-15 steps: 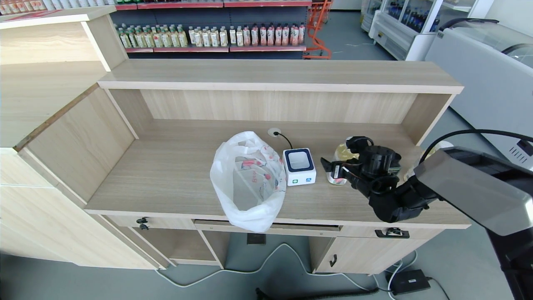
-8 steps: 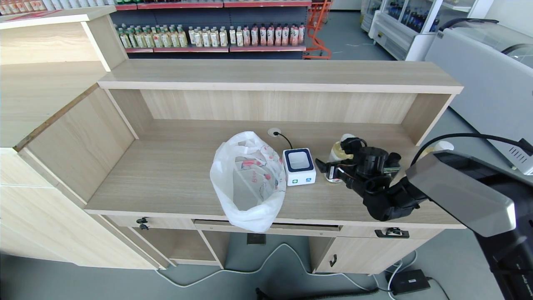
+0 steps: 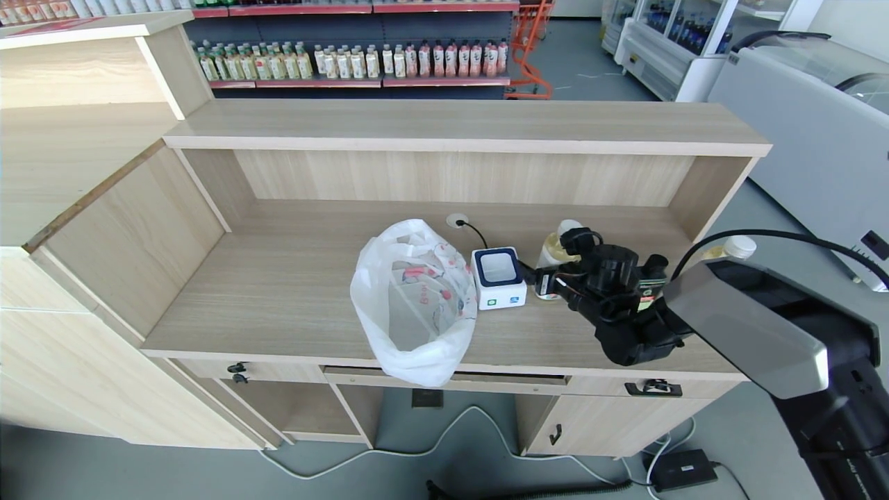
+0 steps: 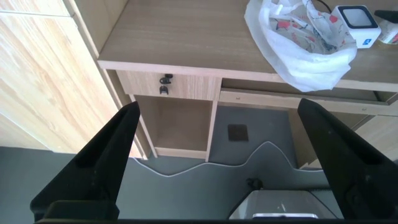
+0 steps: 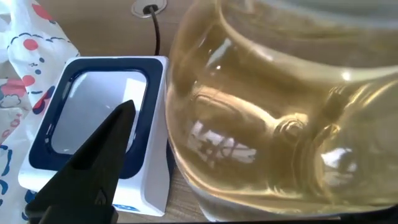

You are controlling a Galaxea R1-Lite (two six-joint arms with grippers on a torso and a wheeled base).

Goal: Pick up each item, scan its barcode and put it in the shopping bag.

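Facing a wooden shop counter (image 3: 292, 292): right fingers (image 5: 93, 168) open around bottle (image 3: 553, 251), left fingers (image 4: 106, 155) apart.

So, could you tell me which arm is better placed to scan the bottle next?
The right arm. The right gripper is open around the bottle close beside the scanner, while the left gripper hangs open, holding nothing, in front of the counter.

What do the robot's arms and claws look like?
The right arm has a boxy silver-grey shell, then a chunky black wrist with looping black cables. The right claw is black too. The left claw has two flat, black, wedge-shaped fingers.
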